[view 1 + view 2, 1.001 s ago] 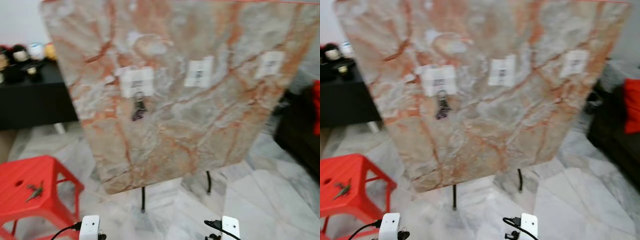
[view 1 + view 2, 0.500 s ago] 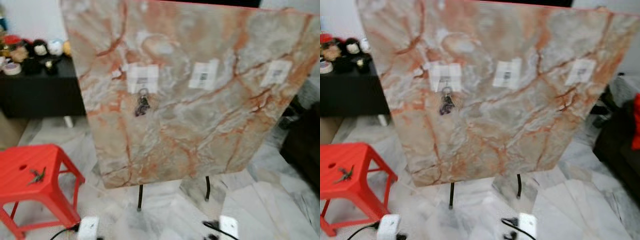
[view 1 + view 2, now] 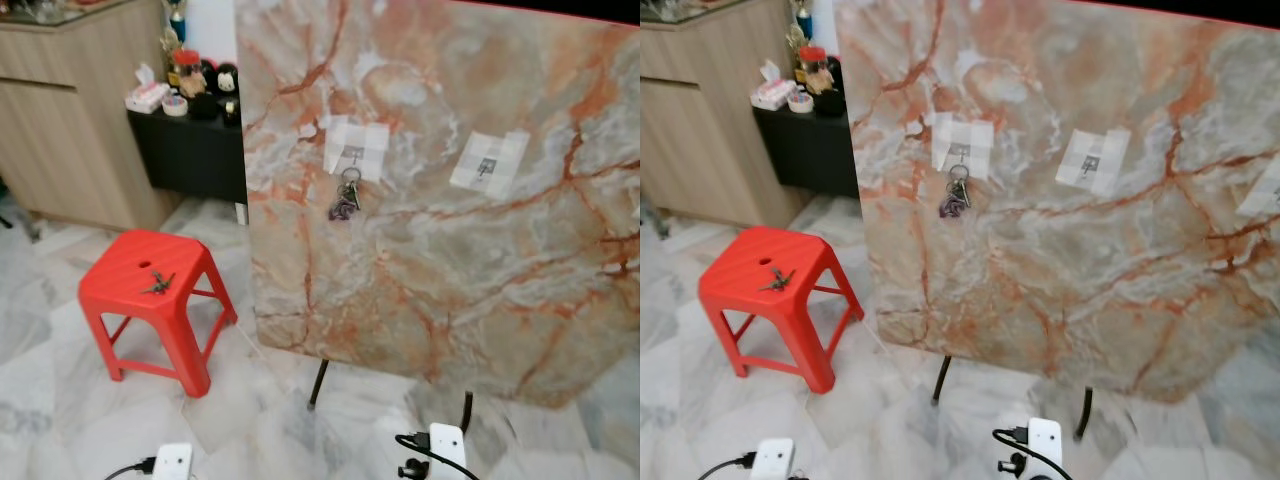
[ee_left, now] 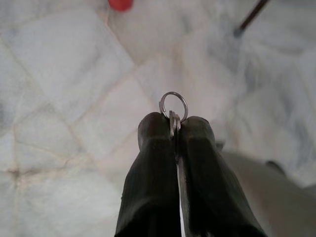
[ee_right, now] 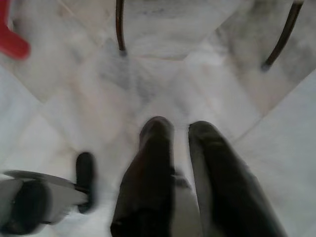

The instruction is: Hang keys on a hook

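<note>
marble-patterned board on thin black legs takes up the right and centre of the head views. count of white taped patches on it: two in the left eye view, upper centre and upper right; the right eye view adds a third at the right edge. each of the two clear patches carries a small hook. one bunch of keys hangs under the upper-centre patch, flat against the board.

red stool at centre left of the frame, standing on the pale marble floor. one more small dark set of keys lies on its seat, beside the seat hole.

upper left: wooden cabinet and a low black shelf with several small items on top, too small to count.

left end effector, left wrist view: fingers pressed together on a key ring, one ring loop sticking out past the tips, floor behind.

right end effector, right wrist view: two fingers with a narrow gap, nothing between them, pointing down at the floor; two black board legs near the top of that frame.
</note>
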{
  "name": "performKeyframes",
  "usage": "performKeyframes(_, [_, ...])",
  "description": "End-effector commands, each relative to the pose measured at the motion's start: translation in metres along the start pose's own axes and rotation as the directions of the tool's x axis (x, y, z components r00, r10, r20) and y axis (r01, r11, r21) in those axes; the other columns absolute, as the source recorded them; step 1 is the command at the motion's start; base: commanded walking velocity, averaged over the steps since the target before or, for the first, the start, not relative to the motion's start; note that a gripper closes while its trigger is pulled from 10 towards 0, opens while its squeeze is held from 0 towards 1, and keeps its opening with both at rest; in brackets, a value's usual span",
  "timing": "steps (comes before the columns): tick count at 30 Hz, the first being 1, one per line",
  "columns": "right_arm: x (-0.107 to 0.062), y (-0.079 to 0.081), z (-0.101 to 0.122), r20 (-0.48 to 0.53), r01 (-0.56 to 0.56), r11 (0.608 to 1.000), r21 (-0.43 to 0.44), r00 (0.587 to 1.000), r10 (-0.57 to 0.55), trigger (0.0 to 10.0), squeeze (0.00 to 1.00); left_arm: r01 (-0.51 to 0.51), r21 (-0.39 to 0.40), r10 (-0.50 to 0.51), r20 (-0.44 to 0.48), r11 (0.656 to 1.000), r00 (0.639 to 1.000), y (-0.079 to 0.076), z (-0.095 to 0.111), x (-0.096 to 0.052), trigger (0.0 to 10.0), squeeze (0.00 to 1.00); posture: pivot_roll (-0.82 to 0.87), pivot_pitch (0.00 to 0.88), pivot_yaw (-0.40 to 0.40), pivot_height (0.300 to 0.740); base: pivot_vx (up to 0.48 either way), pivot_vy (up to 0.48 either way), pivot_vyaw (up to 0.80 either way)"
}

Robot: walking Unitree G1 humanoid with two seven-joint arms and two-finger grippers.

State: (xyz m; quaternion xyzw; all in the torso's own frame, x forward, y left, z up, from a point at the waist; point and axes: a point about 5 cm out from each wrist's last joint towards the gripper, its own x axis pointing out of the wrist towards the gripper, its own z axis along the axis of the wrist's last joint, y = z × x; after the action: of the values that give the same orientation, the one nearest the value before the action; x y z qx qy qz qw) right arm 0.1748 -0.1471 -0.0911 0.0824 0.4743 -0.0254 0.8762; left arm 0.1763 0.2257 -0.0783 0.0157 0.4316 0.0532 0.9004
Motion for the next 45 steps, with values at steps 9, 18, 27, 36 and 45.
performKeyframes(9, [-0.002, -0.014, -0.006, -0.013, 0.044, 0.998, 0.038, 0.999, -0.043, 10.0, 0.00, 0.025, -0.008, -0.025, -0.028, 1.000, 0.999, -0.013, -0.009, -0.001, 10.0, 0.00, 0.08, 0.000, -0.106, 0.740, 0.054, -0.323, 0.00])
performKeyframes(18, [-0.002, -0.010, -0.007, -0.008, 0.048, 0.997, 0.062, 0.999, -0.047, 10.0, 0.00, 0.038, 0.038, -0.038, -0.013, 0.999, 0.999, -0.008, -0.003, 0.000, 10.0, 0.00, 0.11, 0.000, -0.046, 0.740, 0.053, -0.331, 0.00])
performKeyframes(27, [-0.002, -0.001, -0.009, -0.004, 0.047, 0.993, 0.108, 0.999, -0.047, 10.0, 0.00, 0.015, 0.050, -0.015, 0.007, 0.999, 1.000, 0.004, 0.005, 0.001, 10.0, 0.00, 0.09, 0.000, -0.043, 0.740, 0.107, -0.332, 0.00])
performKeyframes(36, [-0.002, -0.007, -0.006, -0.004, 0.063, 0.995, 0.079, 0.998, -0.063, 10.0, 0.00, 0.014, 0.015, -0.015, 0.065, 1.000, 0.998, -0.004, 0.016, 0.003, 10.0, 0.00, 0.10, 0.000, -0.089, 0.740, 0.107, -0.330, 0.00])
performKeyframes(45, [-0.002, -0.011, -0.004, 0.012, 0.066, 0.994, 0.083, 0.998, -0.067, 10.0, 0.00, -0.047, 0.018, 0.039, 0.310, 0.999, 0.950, 0.001, 0.069, 0.004, 10.0, 0.00, 0.08, 0.000, -0.117, 0.740, 0.000, 0.000, 0.00])
